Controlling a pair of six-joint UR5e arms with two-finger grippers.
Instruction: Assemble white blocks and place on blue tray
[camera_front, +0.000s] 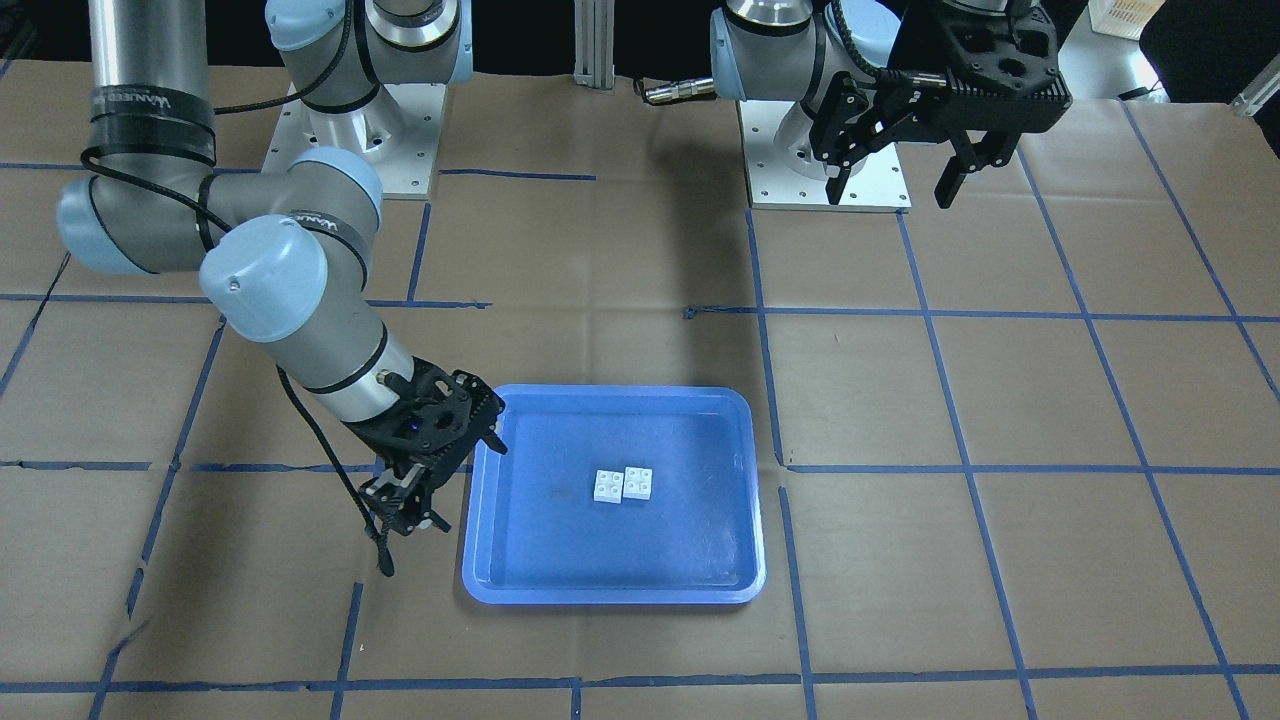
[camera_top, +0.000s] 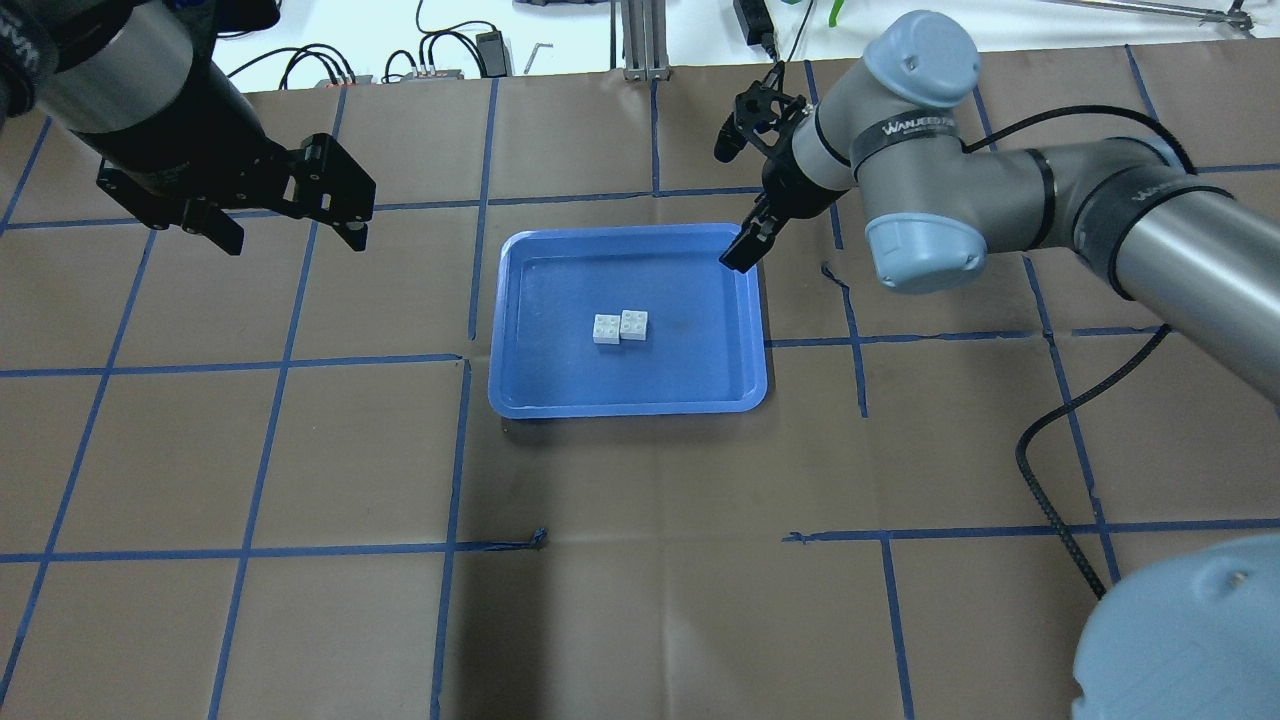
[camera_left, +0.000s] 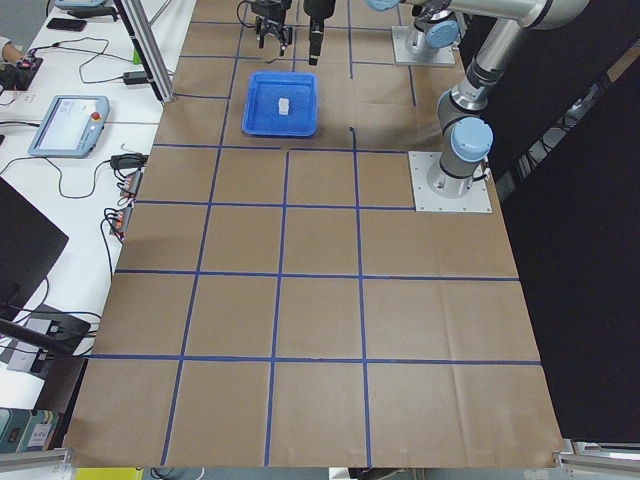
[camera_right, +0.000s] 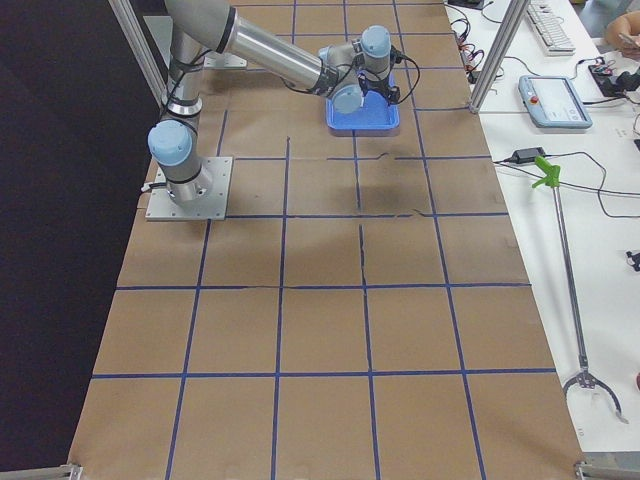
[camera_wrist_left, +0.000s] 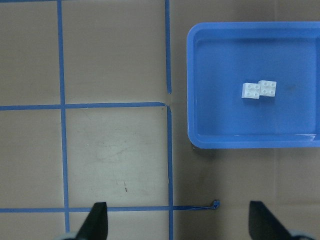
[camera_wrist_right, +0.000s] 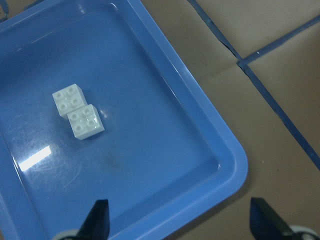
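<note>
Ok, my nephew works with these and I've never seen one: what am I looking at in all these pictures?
Two robot arms stand at a paper-covered table, each ending in a two-finger claw. Four pictures come from fixed cameras: facing the robot, above the table, and at either table end. Two come from cameras on the wrists, looking down. A blue tray holds two small white blocks, touching. The left claw and right claw are both open and hold nothing; the right one hangs by the tray's edge.

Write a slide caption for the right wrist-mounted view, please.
Two white studded plastic blocks touching on a shallow blue plastic tray, open right gripper above.
</note>
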